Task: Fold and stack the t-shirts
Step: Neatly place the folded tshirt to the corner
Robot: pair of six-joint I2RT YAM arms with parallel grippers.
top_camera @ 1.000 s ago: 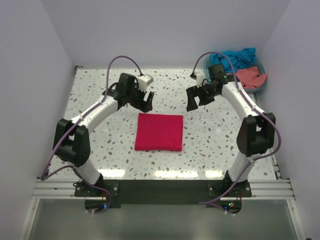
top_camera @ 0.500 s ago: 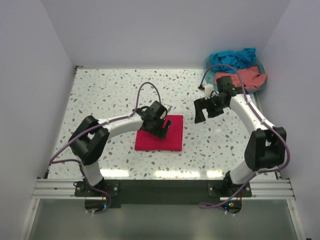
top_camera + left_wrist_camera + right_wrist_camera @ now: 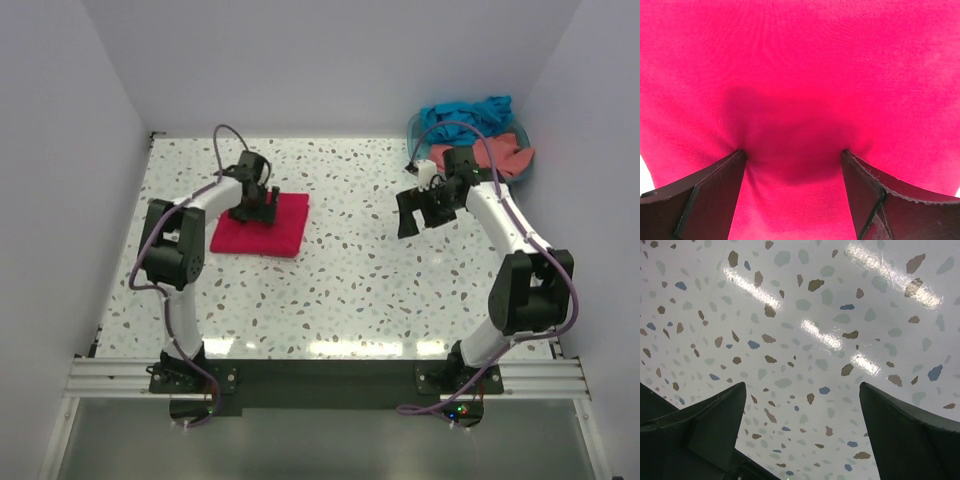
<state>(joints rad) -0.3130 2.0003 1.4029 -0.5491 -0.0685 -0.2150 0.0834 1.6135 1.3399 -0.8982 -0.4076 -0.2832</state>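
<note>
Well inside tbl edges: crimson shirt

Bright, even light is thrown from overhead. Glare streaks are caught on the glossy table ahead of the right gripper. A soft shadow is cast on the crimson-pink t-shirt between the fingers of the left gripper.

The white, speckled terrazzo-patterned table carries a square-folded crimson-pink cloth t-shirt lying flat on its far left part, well apart from a teal plastic basket at its far right corner.
</note>
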